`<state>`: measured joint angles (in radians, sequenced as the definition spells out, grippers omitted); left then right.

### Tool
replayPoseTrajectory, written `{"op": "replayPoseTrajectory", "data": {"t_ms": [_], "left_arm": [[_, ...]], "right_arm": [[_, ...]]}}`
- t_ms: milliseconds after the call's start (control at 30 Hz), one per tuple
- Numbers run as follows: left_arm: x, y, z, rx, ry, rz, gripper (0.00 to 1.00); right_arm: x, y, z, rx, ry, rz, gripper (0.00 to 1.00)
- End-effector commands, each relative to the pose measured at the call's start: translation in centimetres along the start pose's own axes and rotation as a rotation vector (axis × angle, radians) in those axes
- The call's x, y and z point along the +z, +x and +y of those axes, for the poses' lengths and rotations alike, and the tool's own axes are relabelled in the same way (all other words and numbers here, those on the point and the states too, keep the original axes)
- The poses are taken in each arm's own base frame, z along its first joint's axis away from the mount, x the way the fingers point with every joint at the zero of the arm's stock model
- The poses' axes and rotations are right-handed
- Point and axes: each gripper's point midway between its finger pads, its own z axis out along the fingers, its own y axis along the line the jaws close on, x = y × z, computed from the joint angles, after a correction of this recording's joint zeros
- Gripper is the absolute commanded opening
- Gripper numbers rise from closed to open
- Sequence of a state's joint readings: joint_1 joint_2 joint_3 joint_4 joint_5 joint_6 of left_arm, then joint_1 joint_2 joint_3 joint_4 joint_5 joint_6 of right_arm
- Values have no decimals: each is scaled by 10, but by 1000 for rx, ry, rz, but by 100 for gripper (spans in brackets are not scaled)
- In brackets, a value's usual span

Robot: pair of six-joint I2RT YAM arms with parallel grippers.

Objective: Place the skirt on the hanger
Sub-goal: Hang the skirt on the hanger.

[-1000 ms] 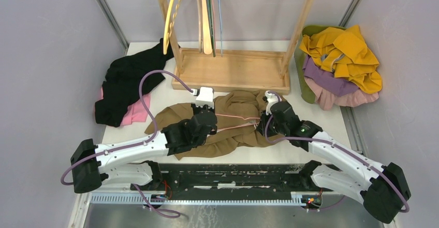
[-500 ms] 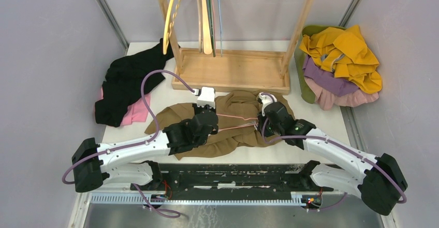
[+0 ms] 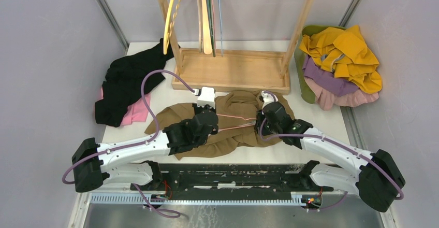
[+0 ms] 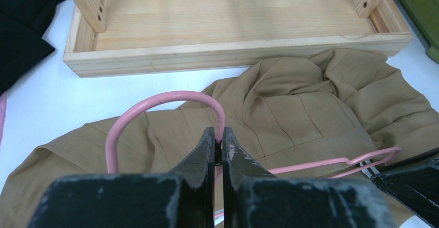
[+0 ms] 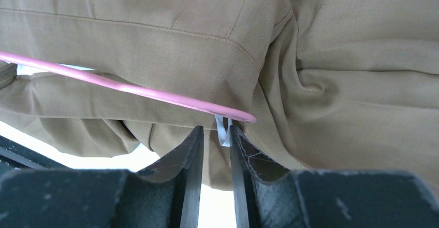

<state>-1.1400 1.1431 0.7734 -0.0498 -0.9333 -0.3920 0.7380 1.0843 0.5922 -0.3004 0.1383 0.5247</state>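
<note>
Since a second ago the right gripper (image 5: 216, 134) has slid slightly left in the top view, its forearm and elbow following. Its jaws have parted a little. The left arm has barely moved.

The right gripper's jaws are now narrowly apart, and the white table (image 3: 321, 119) shows through the gap. A thin white ribbon loop (image 5: 222, 129) hangs between the fingertips, just under the end of the pink wire hanger (image 4: 160, 97). I can't tell whether the ribbon is pinched, and nothing looks firmly held.

The left gripper (image 4: 217, 140) is closed tight on the pink wire hanger at the base of its hook. The hook curves up and to the left of the fingertips in the left wrist view. The hanger's shoulder bar runs right, toward the right gripper at the lower right of that frame.

The tan fabric skirt (image 3: 235, 103) lies crumpled on the table at centre frame, between the two grippers and under the hanger. It sits just below the light wooden rack base (image 3: 233, 70). The waistband is visible in both wrist views, and the hanger is held above the fabric.

A black garment (image 3: 124, 83) lies at centre left over a pink cloth (image 3: 137, 111). A pile of yellow and purple clothes (image 3: 341, 57) sits at upper right. Several hangers (image 3: 207, 20) hang on the rack at top centre.
</note>
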Motion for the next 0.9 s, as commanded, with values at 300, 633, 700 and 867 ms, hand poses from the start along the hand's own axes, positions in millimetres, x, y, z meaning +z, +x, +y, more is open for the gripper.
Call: {"op": "replayPoseTrajectory", "data": {"t_ms": [300, 633, 700, 867], "left_arm": [[-1, -28, -3, -61, 6, -62, 4], [-2, -29, -3, -66, 10, -62, 4], [-2, -28, -2, -67, 11, -62, 4], [-2, -29, -3, -65, 12, -62, 4]], "right_arm": [[-2, -3, -6, 195, 6, -105, 30], [3, -4, -7, 282, -47, -126, 30], [5, -5, -6, 293, -58, -123, 30], [9, -9, -3, 307, -79, -125, 30]]}}
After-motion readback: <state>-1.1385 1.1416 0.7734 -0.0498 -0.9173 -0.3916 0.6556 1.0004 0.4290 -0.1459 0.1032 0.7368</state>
